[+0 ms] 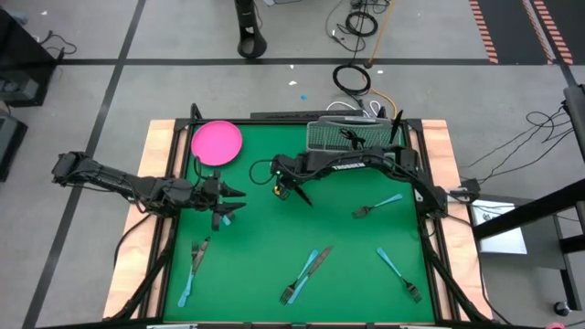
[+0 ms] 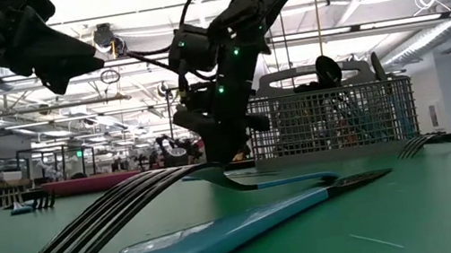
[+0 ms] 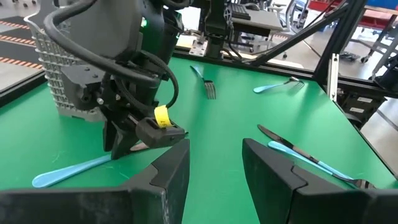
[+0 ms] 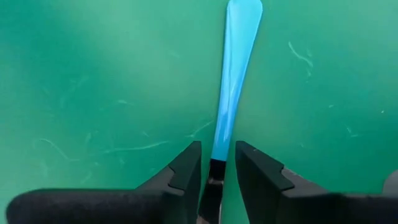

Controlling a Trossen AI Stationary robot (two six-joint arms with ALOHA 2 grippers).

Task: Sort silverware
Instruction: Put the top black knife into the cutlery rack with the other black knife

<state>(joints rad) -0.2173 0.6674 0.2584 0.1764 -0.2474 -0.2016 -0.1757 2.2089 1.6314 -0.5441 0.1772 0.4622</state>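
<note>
Bright even overhead light, ceiling-strip glare in low view, blurred foreground fork (image 2: 104, 220).

A green-topped table (image 1: 265, 274) with pale wooden edges (image 1: 157, 146) stood on a grey floor (image 1: 91, 91) crossed by dark taped lines, with orange-striped tape (image 1: 539, 27) toward one far corner. Coiled cables (image 1: 352, 80) lay on the floor just beyond the table's far edge. Behind it, an open workshop stretched away under rows of bright ceiling strip lights (image 2: 134, 64), with white walls and cluttered benches (image 3: 261, 22).
</note>
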